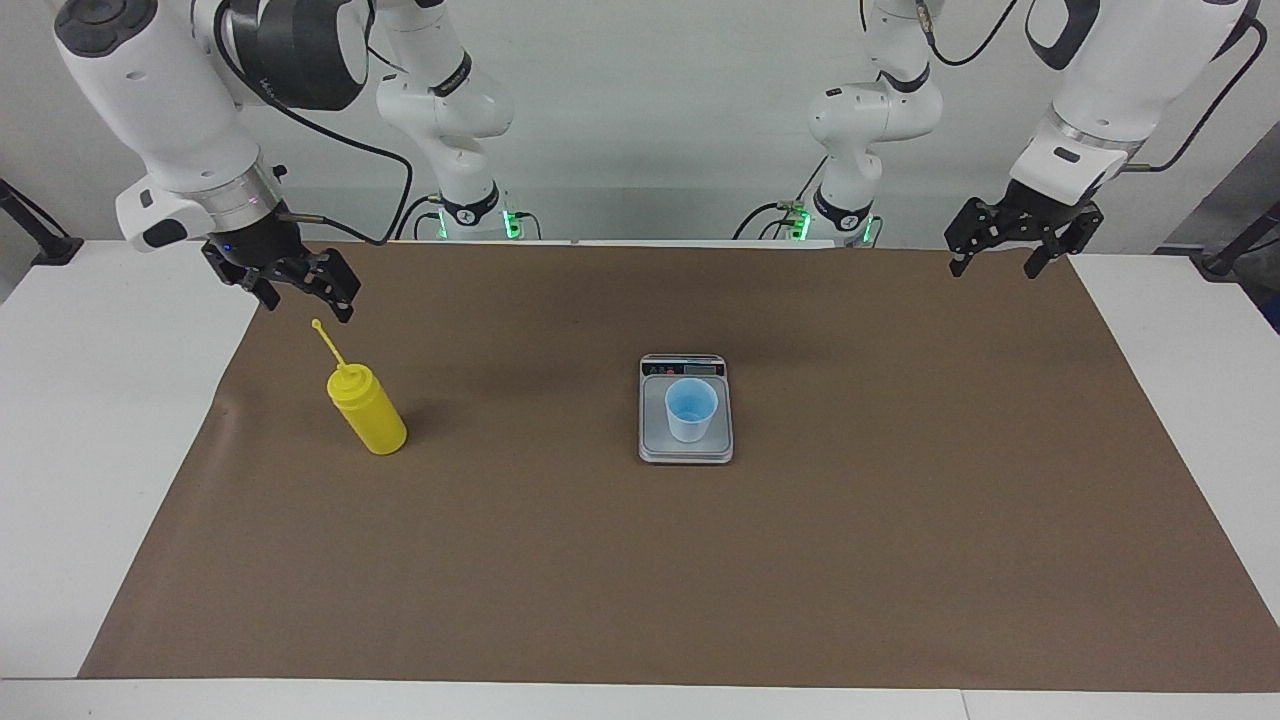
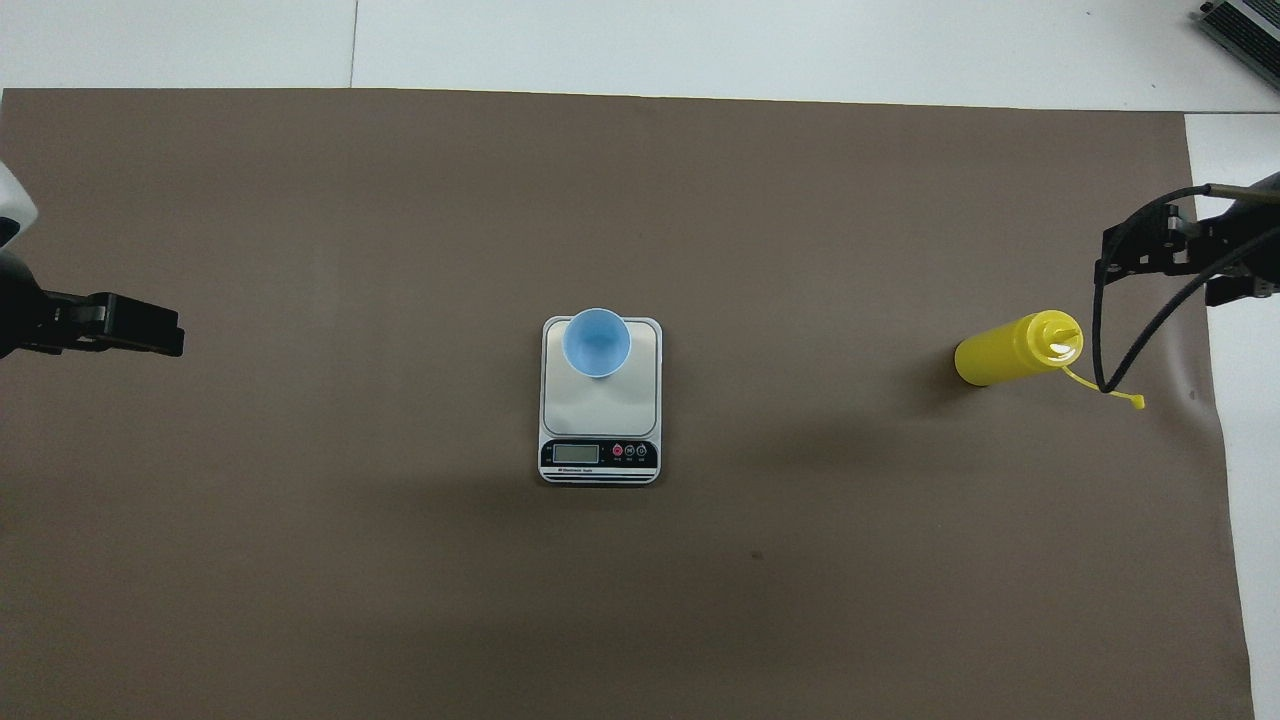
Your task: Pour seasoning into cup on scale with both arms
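the cup [image 1: 691,409] stands upright on the scale [image 1: 686,448] at the middle of the brown mat [image 1: 640,560], ready to take a weighed pour. the seasoning [image 1: 367,408] stands well apart from the scale, toward the right arm's end. the right gripper [image 1: 298,290] hangs just above it, claw wide and empty. the left gripper [image 1: 1010,245] waits, wide and empty, well apart from the scale.

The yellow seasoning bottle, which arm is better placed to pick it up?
Probably the right: the right gripper hangs open just by the seasoning bottle, while the left gripper waits open at the other end of the table.
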